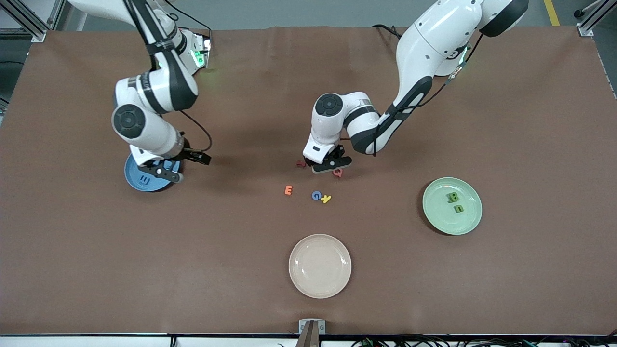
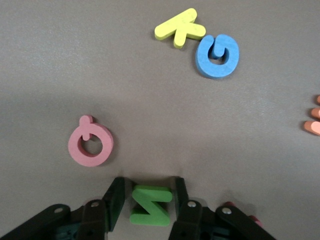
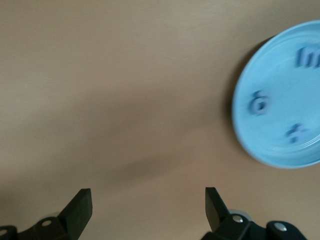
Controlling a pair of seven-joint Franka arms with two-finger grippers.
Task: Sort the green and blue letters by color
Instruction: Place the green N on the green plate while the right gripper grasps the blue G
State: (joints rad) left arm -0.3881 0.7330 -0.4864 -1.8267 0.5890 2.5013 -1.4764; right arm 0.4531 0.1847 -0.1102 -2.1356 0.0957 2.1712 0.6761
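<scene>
Overhead, the left gripper (image 1: 331,165) sits low at the table's middle among loose letters: a red letter (image 1: 301,164) beside it toward the right arm's end, a pink Q (image 1: 338,172) just nearer the camera. Nearer still lie an orange E (image 1: 288,190), a blue G (image 1: 316,195) and a yellow K (image 1: 327,198), the last two touching. The green plate (image 1: 452,206) toward the left arm's end carries two green letters (image 1: 454,202); the beige plate (image 1: 320,265) lies nearest the camera. The right gripper (image 1: 166,169) hangs over the blue plate (image 1: 144,177), where one blue E (image 1: 144,180) shows.

From the left wrist, the fingers (image 2: 116,196) stand on either side of a green letter (image 2: 151,205) lying flat on the table, close against it; whether they grip it cannot be told. The pink Q (image 2: 90,143) lies close by, the blue G (image 2: 217,55) and yellow K (image 2: 180,29) farther off.

From the right wrist, the fingers (image 3: 80,209) stand wide apart, holding nothing, over bare table beside the blue plate (image 3: 250,135), which holds three blue letters (image 3: 259,103).
</scene>
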